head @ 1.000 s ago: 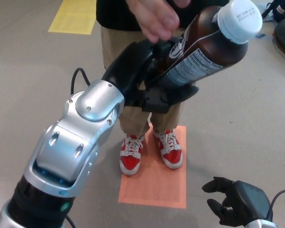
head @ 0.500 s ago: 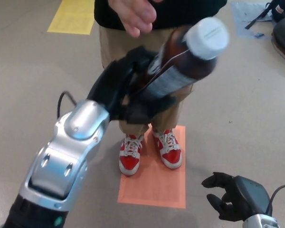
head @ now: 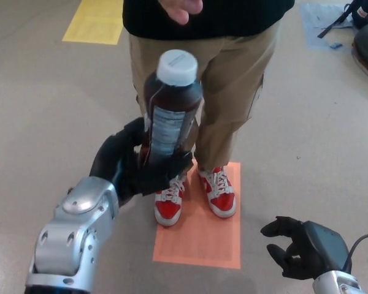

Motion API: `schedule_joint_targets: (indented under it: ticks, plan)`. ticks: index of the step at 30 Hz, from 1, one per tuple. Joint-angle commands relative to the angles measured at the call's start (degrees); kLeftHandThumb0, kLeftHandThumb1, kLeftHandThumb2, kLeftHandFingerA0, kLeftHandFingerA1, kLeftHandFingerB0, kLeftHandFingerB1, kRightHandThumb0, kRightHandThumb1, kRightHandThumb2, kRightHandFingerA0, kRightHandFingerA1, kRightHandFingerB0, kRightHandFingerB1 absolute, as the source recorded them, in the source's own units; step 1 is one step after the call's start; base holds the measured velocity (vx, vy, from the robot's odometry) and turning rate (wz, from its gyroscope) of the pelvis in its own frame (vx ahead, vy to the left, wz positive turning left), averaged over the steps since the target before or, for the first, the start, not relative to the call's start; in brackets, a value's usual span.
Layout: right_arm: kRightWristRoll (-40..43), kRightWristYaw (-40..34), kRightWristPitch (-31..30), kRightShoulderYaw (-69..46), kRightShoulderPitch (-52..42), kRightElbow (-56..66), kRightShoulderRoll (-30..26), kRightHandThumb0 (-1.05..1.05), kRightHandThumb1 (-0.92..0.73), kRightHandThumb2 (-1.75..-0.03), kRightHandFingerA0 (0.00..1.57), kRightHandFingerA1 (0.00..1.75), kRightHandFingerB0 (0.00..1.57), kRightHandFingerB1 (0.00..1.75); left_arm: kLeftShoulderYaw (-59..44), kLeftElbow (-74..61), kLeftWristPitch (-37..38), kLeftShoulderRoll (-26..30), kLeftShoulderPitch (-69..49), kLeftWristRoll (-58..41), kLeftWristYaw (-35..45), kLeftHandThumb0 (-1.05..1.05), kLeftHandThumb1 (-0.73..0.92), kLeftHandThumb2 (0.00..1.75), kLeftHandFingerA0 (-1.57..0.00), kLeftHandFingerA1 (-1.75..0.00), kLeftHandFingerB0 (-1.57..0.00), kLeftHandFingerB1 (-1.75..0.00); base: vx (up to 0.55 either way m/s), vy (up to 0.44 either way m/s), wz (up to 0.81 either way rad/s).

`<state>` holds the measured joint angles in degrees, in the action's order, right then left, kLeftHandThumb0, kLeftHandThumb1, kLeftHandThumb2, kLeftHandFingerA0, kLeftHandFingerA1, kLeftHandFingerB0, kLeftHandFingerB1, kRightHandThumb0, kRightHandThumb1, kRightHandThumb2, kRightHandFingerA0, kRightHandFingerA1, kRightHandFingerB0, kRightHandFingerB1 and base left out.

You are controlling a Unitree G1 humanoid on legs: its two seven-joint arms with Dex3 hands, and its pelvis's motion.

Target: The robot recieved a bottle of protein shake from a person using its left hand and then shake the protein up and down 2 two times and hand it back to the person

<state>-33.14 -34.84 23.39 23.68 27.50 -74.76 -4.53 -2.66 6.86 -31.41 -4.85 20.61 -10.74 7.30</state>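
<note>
A dark brown protein shake bottle [head: 168,110] with a white cap and a grey label stands nearly upright in the middle of the head view. My left hand [head: 132,165] is shut on its lower part, with black fingers wrapped around the base. My right hand [head: 300,248] hangs low at the bottom right, open, holding nothing. A person in tan trousers [head: 224,92] and a black top stands right behind the bottle. The person's hand [head: 181,9] shows at the top edge, above the cap.
The person's red and white shoes [head: 196,196] rest on an orange floor mat [head: 202,229]. A yellow floor patch [head: 95,21] lies at the top left. Dark bags [head: 362,24] sit at the top right.
My left arm has dropped and pulled back, bringing the bottle down and from tilted right to nearly upright. The person's hand has drawn upward. My right hand has barely moved.
</note>
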Motion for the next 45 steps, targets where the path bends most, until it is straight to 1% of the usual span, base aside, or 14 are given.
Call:
schedule_joint_targets:
  ticks: [1, 6, 9, 16, 18, 21, 25, 26, 29, 34, 35, 40, 41, 45]
  plan:
    - [0.50, 0.74, -0.46, -0.54, 0.67, -0.40, -0.18, -0.43, -0.68, -0.75, 0.90, 0.59, 0.77, 0.47, -2.75, 3.16, -0.14, -0.97, -0.90, -4.28, 2.00, -0.22, 0.81, 0.67, -0.76, -1.64, -0.60, -1.13, 0.00, 0.000, 0.00]
    - [0.66, 1.35, -0.60, -0.75, 0.56, -0.35, 0.07, -0.43, -0.68, -0.75, 0.89, 0.58, 0.76, 0.47, -4.95, 5.19, -1.69, -2.62, -2.36, -5.67, 0.74, -0.19, 0.77, 0.70, -0.77, -1.58, -0.69, -1.04, 0.00, 0.000, 0.00]
    - [0.82, 1.82, -0.79, -1.02, 0.62, -0.25, 0.09, -0.43, -0.69, -0.75, 0.89, 0.60, 0.76, 0.47, -4.53, 6.10, -0.08, -2.98, -3.23, -5.14, 0.99, -0.18, 0.77, 0.74, -0.78, -1.58, -0.71, -1.08, 0.00, 0.000, 0.00]
    - [0.23, 0.74, -0.20, -0.82, 1.04, -0.22, -0.20, -0.45, -0.68, -0.75, 0.88, 0.64, 0.77, 0.49, -1.94, 7.71, 0.61, -1.23, -2.90, -2.53, 0.79, -0.21, 0.79, 0.65, -0.73, -1.62, -0.65, -1.13, 0.00, 0.000, 0.00]
    - [0.69, 1.39, -0.54, -1.25, 1.29, -0.23, -0.22, -0.45, -0.69, -0.74, 0.90, 0.60, 0.78, 0.48, -0.60, 5.95, -0.86, 0.87, 0.37, -1.72, 1.14, -0.16, 0.74, 0.79, -0.81, -1.58, -0.69, -1.12, 0.00, 0.000, 0.00]
    - [0.92, 1.58, -0.63, -1.76, 1.98, -0.22, -0.32, -0.44, -0.69, -0.74, 0.91, 0.59, 0.78, 0.48, -1.55, 2.68, -3.29, 3.49, 10.11, -2.99, 0.41, -0.29, 0.81, 0.65, -0.82, -1.53, -0.65, -1.06, 0.00, 0.000, 0.00]
    - [0.64, 1.50, -0.65, -1.79, 2.29, -0.24, -0.18, -0.45, -0.70, -0.75, 0.87, 0.60, 0.76, 0.48, -4.66, -0.24, -4.70, 5.29, 19.20, -5.70, 0.12, -0.18, 0.83, 0.70, -0.76, -1.59, -0.64, -1.07, 0.00, 0.000, 0.00]
    - [0.76, 1.69, -0.76, -1.97, 2.32, -0.20, -0.22, -0.41, -0.68, -0.75, 0.87, 0.57, 0.75, 0.47, -2.70, 1.27, -3.24, 4.72, 15.46, -3.98, 0.78, -0.18, 0.74, 0.73, -0.85, -1.55, -0.68, -1.10, 0.00, 0.000, 0.00]
    - [0.74, 2.16, -1.02, -2.08, 2.42, -0.27, -0.06, -0.40, -0.69, -0.75, 0.87, 0.56, 0.74, 0.47, 0.55, 5.23, -0.61, 4.32, 7.10, -2.19, 2.83, -0.21, 0.77, 0.71, -0.82, -1.57, -0.66, -1.00, 0.00, 0.000, 0.00]
    - [0.95, 2.66, -0.40, -2.44, 2.53, -0.06, -0.56, -0.42, -0.68, -0.79, 0.87, 0.60, 0.75, 0.47, 6.51, 11.52, 2.83, 3.69, -2.46, 0.74, 3.02, -0.20, 0.77, 0.74, -0.84, -1.51, -0.71, -1.05, 0.00, 0.000, 0.00]
    - [0.84, 2.26, -0.12, -2.47, 2.73, -0.02, -0.95, -0.44, -0.69, -0.77, 0.87, 0.61, 0.76, 0.48, 6.50, 9.84, 0.90, 4.03, -0.62, 0.11, 2.92, -0.18, 0.76, 0.79, -0.81, -1.52, -0.74, -1.04, 0.00, 0.000, 0.00]
    - [1.39, 2.76, -0.73, -3.34, 2.93, -0.20, -0.52, -0.43, -0.69, -0.76, 0.88, 0.59, 0.77, 0.47, 0.48, 2.88, -1.92, 4.64, 10.54, -4.51, 1.12, -0.24, 0.79, 0.73, -0.81, -1.55, -0.68, -1.03, 0.00, 0.000, 0.02]
    - [1.27, 2.89, -0.99, -3.31, 2.94, -0.23, -0.38, -0.42, -0.69, -0.74, 0.88, 0.57, 0.76, 0.47, -1.33, 1.71, -2.79, 4.79, 12.99, -5.72, 0.84, -0.28, 0.82, 0.65, -0.81, -1.57, -0.65, -1.03, 0.00, 0.000, 0.00]
    - [1.03, 1.89, -0.37, -3.20, 2.46, -0.19, -0.32, -0.43, -0.68, -0.72, 0.89, 0.59, 0.77, 0.48, -1.29, 0.01, -2.99, 4.21, 11.51, -4.68, 1.60, -0.19, 0.78, 0.70, -0.79, -1.53, -0.67, -1.02, 0.00, 0.000, 0.00]
